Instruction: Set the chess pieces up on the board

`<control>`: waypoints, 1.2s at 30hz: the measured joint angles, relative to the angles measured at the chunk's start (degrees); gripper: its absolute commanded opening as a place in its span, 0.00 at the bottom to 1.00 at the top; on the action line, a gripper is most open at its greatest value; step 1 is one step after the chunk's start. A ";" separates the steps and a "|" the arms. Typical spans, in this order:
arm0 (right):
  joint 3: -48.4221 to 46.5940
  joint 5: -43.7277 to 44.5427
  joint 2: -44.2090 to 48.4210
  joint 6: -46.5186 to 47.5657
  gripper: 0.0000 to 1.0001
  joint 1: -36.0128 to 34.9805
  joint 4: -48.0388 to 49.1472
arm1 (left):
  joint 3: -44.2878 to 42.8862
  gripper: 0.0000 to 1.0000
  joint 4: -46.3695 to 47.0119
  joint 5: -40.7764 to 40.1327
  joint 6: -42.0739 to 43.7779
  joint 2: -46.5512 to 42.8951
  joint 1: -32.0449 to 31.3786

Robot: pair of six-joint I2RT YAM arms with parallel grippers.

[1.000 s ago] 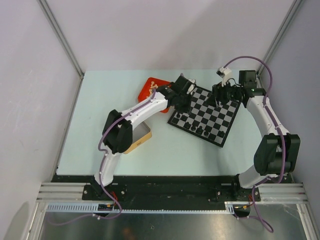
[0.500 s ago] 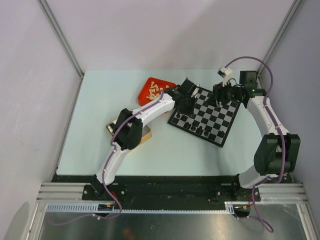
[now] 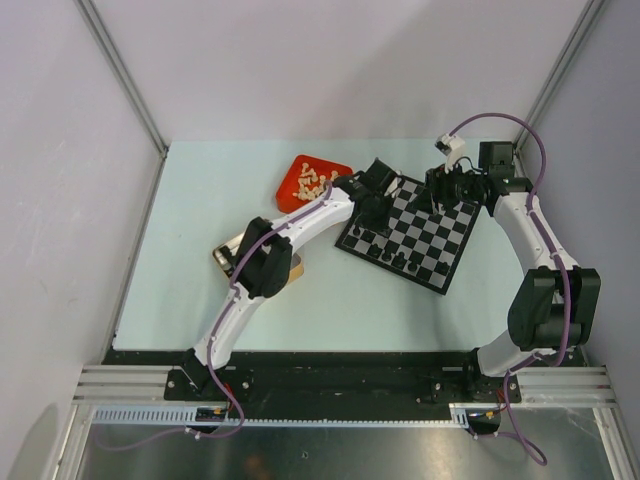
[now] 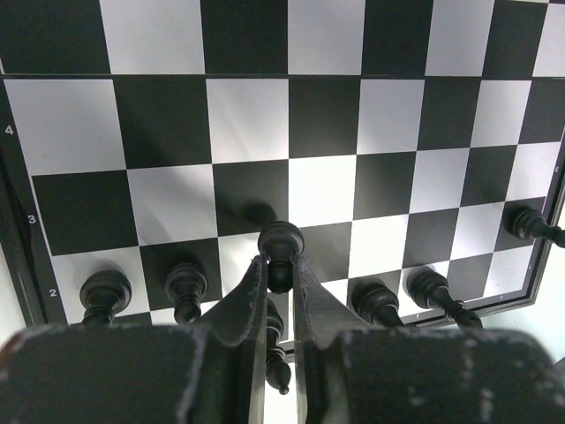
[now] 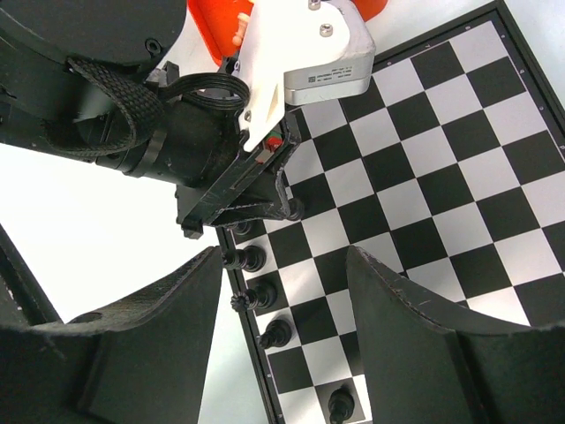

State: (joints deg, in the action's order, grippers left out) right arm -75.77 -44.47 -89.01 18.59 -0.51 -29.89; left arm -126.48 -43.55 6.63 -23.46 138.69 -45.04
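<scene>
The board [image 3: 425, 232] of black and silver checks lies tilted at mid-table. Several black chess pieces [image 3: 388, 257] stand along its near-left edge rows. My left gripper [image 3: 371, 213] is shut on a black pawn [image 4: 281, 256], held head up between the fingertips [image 4: 254, 287] over the board [image 4: 327, 106] near its edge rows. Other black pawns [image 4: 185, 284] stand on both sides of it, and one piece [image 4: 275, 353] lies behind the fingers. My right gripper [image 3: 438, 196] is open and empty above the board's far corner, its wrist view showing the board [image 5: 441, 150] and edge pieces [image 5: 260, 296].
A red tray [image 3: 300, 180] with cream chess pieces sits just left of the board's far corner and also shows in the right wrist view [image 5: 216, 31]. A tan wooden box [image 3: 289, 270] lies partly under my left arm. The left arm spans the board's left corner.
My left arm has shifted a little and its gripper has moved a short way down over the board's left edge rows. The right arm has barely moved.
</scene>
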 measured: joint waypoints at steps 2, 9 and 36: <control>0.00 0.00 0.00 0.00 0.64 0.00 0.11 | -0.24 0.18 -0.24 0.00 0.00 0.20 0.00; 0.02 -0.02 0.00 -0.11 0.63 0.35 0.26 | -1.60 0.25 -0.63 0.04 -0.09 0.98 -0.07; 0.66 -2.71 0.00 1.79 0.64 1.49 0.52 | -2.89 0.85 -1.29 -4.66 -1.36 -14.58 3.13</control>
State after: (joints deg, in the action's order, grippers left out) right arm -75.11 -47.18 -89.01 20.38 0.97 -29.36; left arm -129.36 -44.84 1.98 -24.82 124.11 -41.91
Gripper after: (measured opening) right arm 0.641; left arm 0.746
